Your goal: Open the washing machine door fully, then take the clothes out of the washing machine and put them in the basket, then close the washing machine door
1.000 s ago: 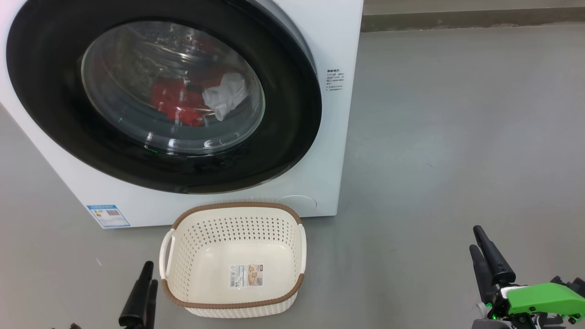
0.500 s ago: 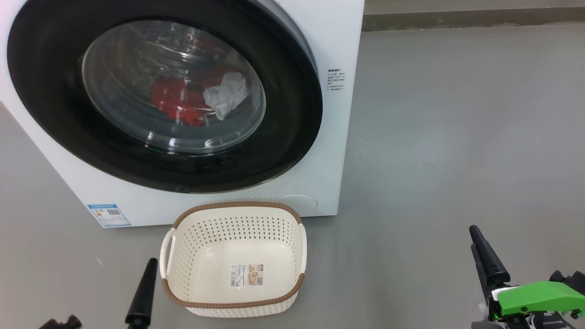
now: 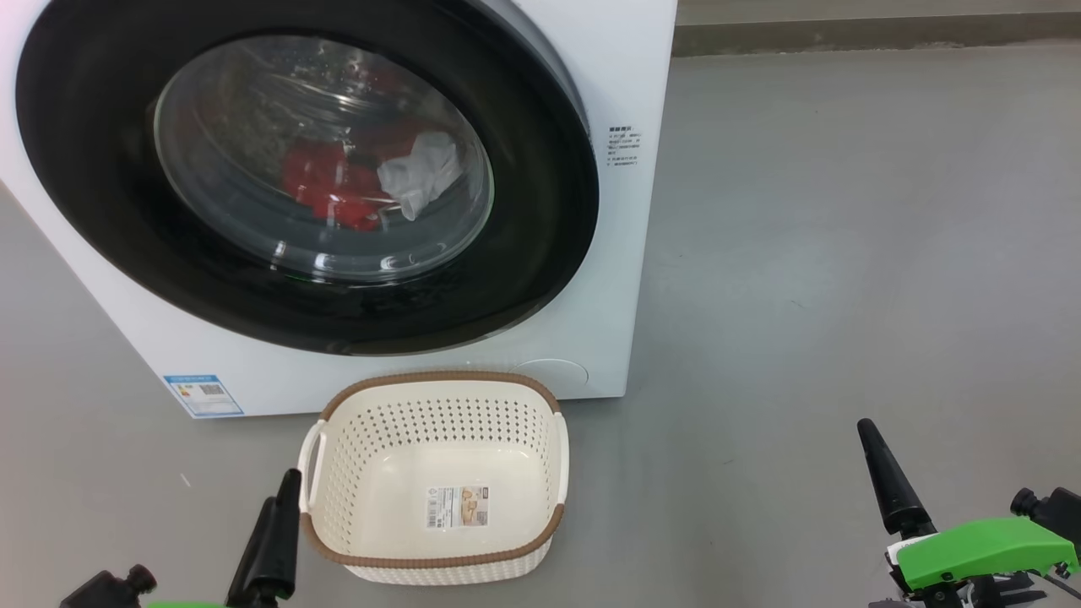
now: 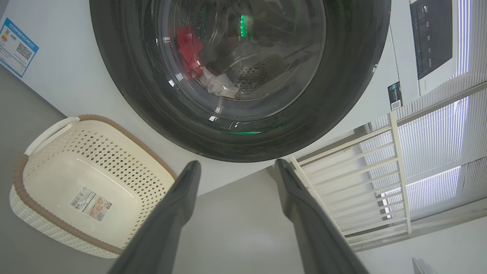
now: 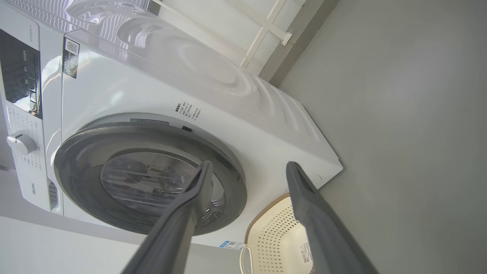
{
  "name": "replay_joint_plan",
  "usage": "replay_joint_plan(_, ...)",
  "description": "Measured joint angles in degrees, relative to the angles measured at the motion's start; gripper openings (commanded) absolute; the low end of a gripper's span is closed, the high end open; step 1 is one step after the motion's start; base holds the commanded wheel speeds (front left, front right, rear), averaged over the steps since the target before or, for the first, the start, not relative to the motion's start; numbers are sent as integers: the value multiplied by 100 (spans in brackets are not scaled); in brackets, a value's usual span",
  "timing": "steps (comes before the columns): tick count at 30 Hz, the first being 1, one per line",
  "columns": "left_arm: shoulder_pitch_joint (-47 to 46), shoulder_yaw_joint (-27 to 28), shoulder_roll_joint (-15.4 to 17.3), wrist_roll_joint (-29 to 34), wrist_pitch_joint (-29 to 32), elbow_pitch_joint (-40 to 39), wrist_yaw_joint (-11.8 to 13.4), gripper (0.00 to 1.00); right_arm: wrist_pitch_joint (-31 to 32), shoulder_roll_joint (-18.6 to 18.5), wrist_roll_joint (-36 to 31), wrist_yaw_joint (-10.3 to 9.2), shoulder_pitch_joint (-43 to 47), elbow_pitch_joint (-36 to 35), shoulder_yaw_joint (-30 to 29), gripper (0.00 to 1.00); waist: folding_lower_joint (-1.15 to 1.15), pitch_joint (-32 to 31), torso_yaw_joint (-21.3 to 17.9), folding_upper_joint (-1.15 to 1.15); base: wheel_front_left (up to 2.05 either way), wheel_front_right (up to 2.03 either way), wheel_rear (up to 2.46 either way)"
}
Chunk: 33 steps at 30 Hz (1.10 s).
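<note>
Left gripper (image 4: 237, 163) and right gripper (image 5: 249, 164) sit low — each with fingers spread apart.

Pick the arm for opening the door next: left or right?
Right, probably. The washing machine door has not swung open; a grey edge shows along its right rim, on the open right gripper's side. The open left gripper sits close beside the basket.

A laundry corner: a white washing machine (image 3: 616, 253) on a bare grey floor (image 3: 844, 253), a basket (image 3: 439, 422) before it, window blinds (image 4: 437, 152) beside.
</note>
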Motion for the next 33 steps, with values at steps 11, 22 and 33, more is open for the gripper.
replay_joint_plan(11,35,-70,8,939,-175,-188,0,100,-164,-2,-758,0,2,-7,76,100,0,12,4,0,0,0,0)
replay_joint_plan(22,119,-126,31,1889,-338,-292,20,100,-353,-56,-1491,1,21,-7,118,100,0,9,6,0,0,0,0)
replay_joint_plan(33,222,-182,45,2813,-546,-332,100,100,-543,-123,-2246,1,127,-23,160,100,0,19,5,0,0,0,0)
